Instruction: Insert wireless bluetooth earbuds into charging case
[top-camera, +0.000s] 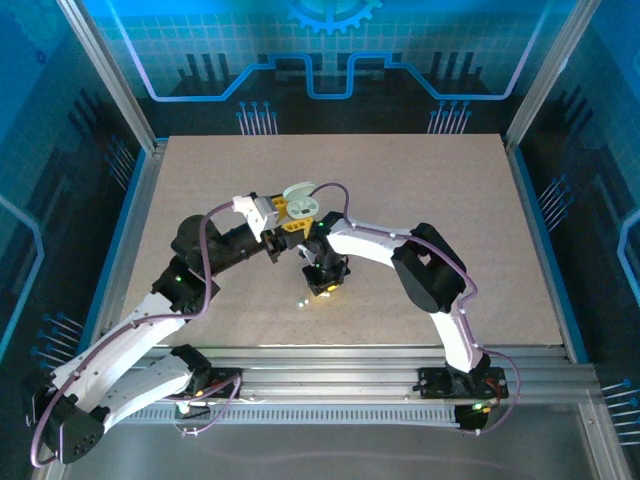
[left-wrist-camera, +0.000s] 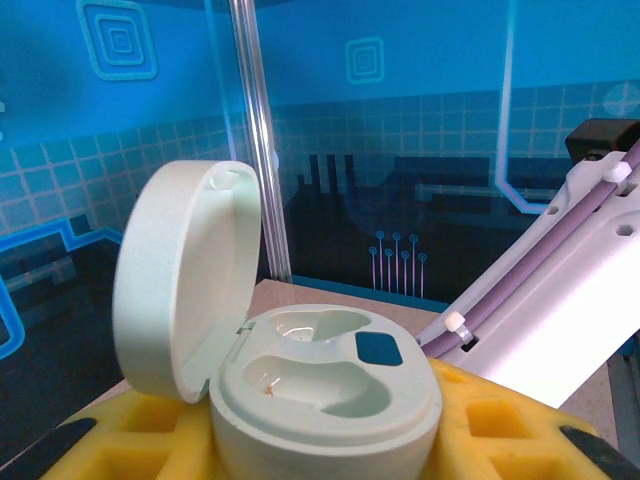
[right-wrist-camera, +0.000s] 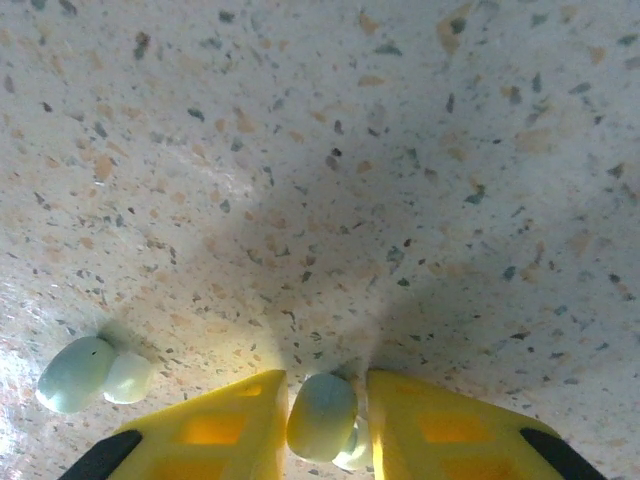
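- At the bottom edge of the right wrist view, the right gripper (right-wrist-camera: 326, 425) points down at the speckled table (right-wrist-camera: 350, 150). Its two yellow fingers (right-wrist-camera: 220, 430) stand close together, with only a narrow gap between them.
- In that gap sits a pale mint earbud (right-wrist-camera: 320, 412). It lies between the fingers, but the jaws are still closing and not yet shut on it. It lies low against the table surface, and I cannot tell whether it has been raised off it.
- At the lower left of the same view a second earbud (right-wrist-camera: 80, 372) lies loose on the table, well clear of the fingers. It has a greenish body with a paler tip beside it.
- At the bottom of the left wrist view, the left gripper (left-wrist-camera: 320, 455) has its yellow fingers on either side of the mint charging case (left-wrist-camera: 330, 400), with the jaws narrowed onto the base and holding it.
- The case is open. Its lid (left-wrist-camera: 180, 280) stands upright at the left, hinged to the base.
- Two wells (left-wrist-camera: 300, 375) in the base are bare, and a small dark patch sits at the right of the top face.
- At the right of that view, a white link of the right arm (left-wrist-camera: 560, 290) crosses just behind the case.
- In the top view, near the middle of the table, the held case is just above and left of the right gripper, close to it but not touching.
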